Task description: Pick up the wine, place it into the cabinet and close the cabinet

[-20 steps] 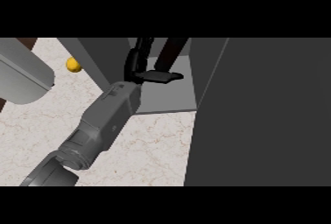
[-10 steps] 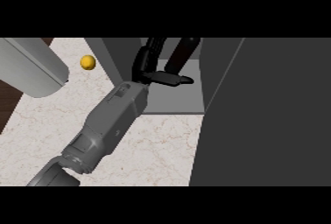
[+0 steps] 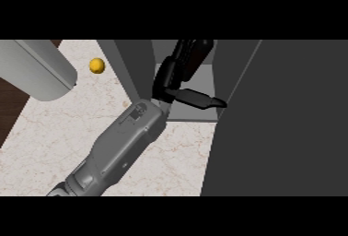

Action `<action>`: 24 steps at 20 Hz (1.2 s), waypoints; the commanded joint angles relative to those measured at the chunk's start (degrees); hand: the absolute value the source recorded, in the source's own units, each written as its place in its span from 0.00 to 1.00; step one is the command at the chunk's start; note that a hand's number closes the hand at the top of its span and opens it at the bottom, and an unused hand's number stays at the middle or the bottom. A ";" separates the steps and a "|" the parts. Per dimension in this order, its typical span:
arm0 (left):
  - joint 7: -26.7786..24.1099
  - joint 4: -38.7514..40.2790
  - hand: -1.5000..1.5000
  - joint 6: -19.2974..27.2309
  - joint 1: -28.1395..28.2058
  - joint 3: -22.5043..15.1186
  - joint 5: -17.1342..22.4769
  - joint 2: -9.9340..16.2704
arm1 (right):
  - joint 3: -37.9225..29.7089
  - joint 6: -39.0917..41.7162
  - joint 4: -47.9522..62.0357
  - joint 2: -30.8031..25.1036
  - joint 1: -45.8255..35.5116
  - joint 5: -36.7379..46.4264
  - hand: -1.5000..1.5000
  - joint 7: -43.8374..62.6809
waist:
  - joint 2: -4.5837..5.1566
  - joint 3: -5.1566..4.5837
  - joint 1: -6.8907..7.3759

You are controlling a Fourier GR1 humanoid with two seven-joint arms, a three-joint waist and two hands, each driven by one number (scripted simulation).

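The wine bottle [image 3: 199, 53], dark with a reddish tint, stands inside the open cabinet [image 3: 190, 113] at the top middle. My left hand [image 3: 167, 76] reaches into the cabinet from the lower left on its grey forearm [image 3: 125, 140]. The straight fingers lie along the bottle's left side. The thumb [image 3: 200, 99] sticks out to the right, below the bottle and apart from it. Nothing is curled round the bottle. My right hand does not show.
The cabinet's dark door [image 3: 285, 120] stands open and fills the right side. A large light grey rounded body [image 3: 37, 69] sits at the upper left, with a small yellow object [image 3: 97, 65] beside it on the marble counter [image 3: 61, 133]. Dark floor shows past the counter's left edge.
The hand, the bottle, the cabinet and the yellow object all sit further right in the view than before. The forearm stretches less deep into the cabinet.
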 commanded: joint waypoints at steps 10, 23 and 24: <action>6.17 -36.37 0.00 23.67 22.19 -17.61 -4.18 -0.20 | -1.06 -0.45 -2.10 -2.21 -1.16 -1.31 0.00 1.87 | 0.50 0.01 -0.88; 5.88 -59.31 1.00 21.62 45.24 -27.50 -8.38 8.60 | 1.08 -3.02 -2.44 -2.73 -4.13 0.09 0.00 5.49 | 0.68 0.00 -0.99; 7.01 -60.35 1.00 19.36 45.10 -26.15 -7.31 10.07 | 2.74 -1.74 -0.29 -1.29 -2.02 0.86 0.00 1.03 | 0.82 0.01 -0.88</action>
